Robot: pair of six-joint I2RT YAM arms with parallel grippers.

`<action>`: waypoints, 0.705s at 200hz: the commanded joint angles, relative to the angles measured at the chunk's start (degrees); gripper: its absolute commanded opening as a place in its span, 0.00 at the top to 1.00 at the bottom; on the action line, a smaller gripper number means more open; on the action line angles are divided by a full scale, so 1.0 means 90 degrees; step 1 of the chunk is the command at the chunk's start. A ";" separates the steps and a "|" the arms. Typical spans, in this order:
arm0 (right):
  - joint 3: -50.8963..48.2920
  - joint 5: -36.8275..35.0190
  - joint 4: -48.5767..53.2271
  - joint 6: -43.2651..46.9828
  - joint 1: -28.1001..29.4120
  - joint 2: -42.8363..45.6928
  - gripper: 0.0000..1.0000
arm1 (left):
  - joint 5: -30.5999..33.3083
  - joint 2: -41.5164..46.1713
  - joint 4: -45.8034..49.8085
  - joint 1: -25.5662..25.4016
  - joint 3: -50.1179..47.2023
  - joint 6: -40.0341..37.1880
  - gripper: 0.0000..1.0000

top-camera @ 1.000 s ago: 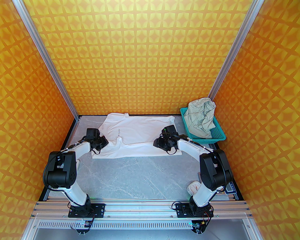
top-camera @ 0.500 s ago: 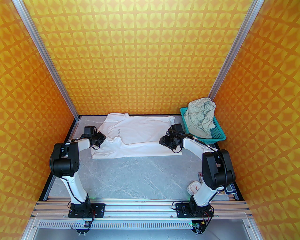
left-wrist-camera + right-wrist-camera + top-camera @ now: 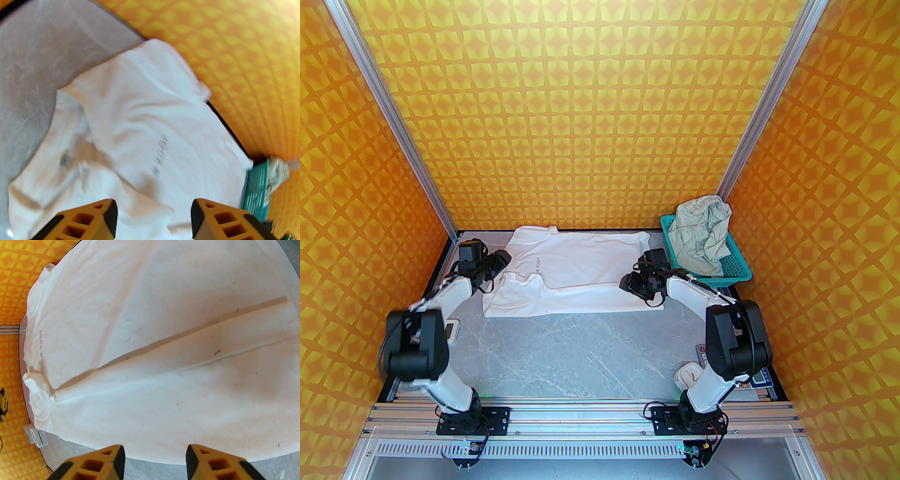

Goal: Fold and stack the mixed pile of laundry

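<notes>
- The white T-shirt (image 3: 581,262) lies spread at the far end of the worktop (image 3: 581,356), its near long side folded over onto the body. The shorts (image 3: 701,234) sit crumpled in the teal basket (image 3: 738,274) at the far right.
- The left jaws stand spread and empty over the shirt's left edge. The right jaws, also spread and empty, hang above its near right part.
- We judge the shirt light, limp and prone to slide on the smooth worktop, so we would pinch both layers at the fold's ends.
- The left wrist view is blurred; the cloth at that edge seems bunched and may need smoothing first.
</notes>
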State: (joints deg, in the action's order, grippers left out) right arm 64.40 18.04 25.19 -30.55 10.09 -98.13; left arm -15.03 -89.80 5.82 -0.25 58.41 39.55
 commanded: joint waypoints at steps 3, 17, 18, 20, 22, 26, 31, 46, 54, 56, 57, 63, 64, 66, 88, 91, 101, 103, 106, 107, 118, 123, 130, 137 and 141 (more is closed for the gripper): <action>-0.0050 0.0036 0.0065 -0.0005 -0.0029 0.0199 0.52 | 0.0263 0.0225 0.0808 -0.0181 -0.0837 -0.0341 0.52; -0.0034 0.0073 0.0026 -0.0039 -0.0022 0.0129 0.52 | 0.0263 0.0216 0.0793 -0.0296 -0.1003 -0.0303 0.70; -0.0030 0.0069 0.0025 -0.0046 -0.0025 0.0125 0.52 | 0.0263 0.0209 0.0786 -0.0305 -0.1007 -0.0298 0.71; -0.0028 0.0076 0.0021 -0.0052 -0.0026 0.0110 0.52 | 0.0263 0.0199 0.0773 -0.0331 -0.1018 -0.0294 0.73; -0.0027 0.0088 0.0020 -0.0055 -0.0027 0.0099 0.52 | 0.0258 0.0175 0.0758 -0.0338 -0.1026 -0.0291 0.76; -0.0020 0.0099 0.0011 -0.0072 -0.0029 0.0084 0.52 | 0.0242 0.0130 0.0750 -0.0368 -0.1031 -0.0293 0.80; -0.0015 0.0122 0.0000 -0.0089 -0.0022 0.0056 0.52 | 0.0244 0.0054 0.0749 -0.0413 -0.1003 -0.0300 0.83; -0.0042 0.0172 -0.0084 -0.0182 -0.0027 0.0052 0.52 | 0.0244 -0.0301 0.0715 -0.0532 -0.0792 -0.0388 0.91; -0.0098 0.0192 -0.0145 -0.0226 -0.0024 0.0087 0.52 | 0.0244 -0.0530 0.0752 -0.0606 -0.0607 -0.0471 0.93; -0.0106 0.0192 -0.0155 -0.0241 -0.0029 0.0096 0.52 | 0.0244 -0.0586 0.0757 -0.0611 -0.0564 -0.0484 0.93; -0.0115 0.0192 -0.0164 -0.0245 -0.0023 0.0099 0.52 | 0.0244 -0.0612 0.0763 -0.0619 -0.0539 -0.0491 0.93; -0.0133 0.0202 -0.0190 -0.0255 -0.0028 0.0117 0.53 | 0.0242 -0.0768 0.0761 -0.0651 -0.0401 -0.0513 0.94; -0.0138 0.0202 -0.0186 -0.0252 -0.0023 0.0124 0.52 | 0.0243 -0.0786 0.0760 -0.0658 -0.0379 -0.0520 0.94; -0.0147 0.0197 -0.0190 -0.0257 -0.0023 0.0122 0.52 | 0.0244 -0.0823 0.0752 -0.0676 -0.0343 -0.0525 0.94; -0.0179 0.0209 -0.0119 -0.0203 -0.0021 0.0178 0.53 | 0.0278 -0.1253 0.0668 -0.0771 0.0049 -0.0527 0.95; -0.0183 0.0200 -0.0112 -0.0192 -0.0024 0.0203 0.53 | 0.0283 -0.1328 0.0671 -0.0786 0.0097 -0.0522 0.95; -0.0200 0.0170 -0.0108 -0.0184 -0.0022 0.0220 0.53 | 0.0288 -0.1541 0.0698 -0.0825 0.0288 -0.0512 0.95; -0.0202 0.0167 -0.0105 -0.0174 -0.0031 0.0220 0.53 | 0.0291 -0.1584 0.0702 -0.0837 0.0326 -0.0509 0.95; -0.0199 0.0171 -0.0105 -0.0184 -0.0019 0.0232 0.53 | 0.0288 -0.1652 0.0728 -0.0841 0.0385 -0.0513 0.95; -0.0196 0.0167 -0.0104 -0.0187 -0.0018 0.0230 0.53 | 0.0290 -0.1672 0.0734 -0.0841 0.0409 -0.0515 0.95; -0.0193 0.0186 -0.0120 -0.0195 -0.0025 0.0215 0.53 | 0.0292 -0.1879 0.0814 -0.0879 0.0608 -0.0533 0.95; -0.0192 0.0193 -0.0140 -0.0207 -0.0025 0.0210 0.53 | 0.0293 -0.1978 0.0834 -0.0888 0.0671 -0.0537 0.95; -0.0192 0.0214 -0.0152 -0.0219 -0.0024 0.0205 0.53 | 0.0293 -0.2092 0.0847 -0.0895 0.0767 -0.0534 0.95; -0.0193 0.0224 -0.0152 -0.0220 -0.0027 0.0208 0.53 | 0.0292 -0.2187 0.0859 -0.0910 0.0851 -0.0538 0.95; -0.0179 0.0230 -0.0152 -0.0212 -0.0022 0.0210 0.53 | 0.0293 -0.2248 0.0870 -0.0910 0.0898 -0.0553 0.95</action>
State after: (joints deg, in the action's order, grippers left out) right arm 63.35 19.14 24.56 -31.70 10.09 -97.71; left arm -13.43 -107.07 12.23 -7.90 63.44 35.86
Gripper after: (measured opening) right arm 0.474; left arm 0.054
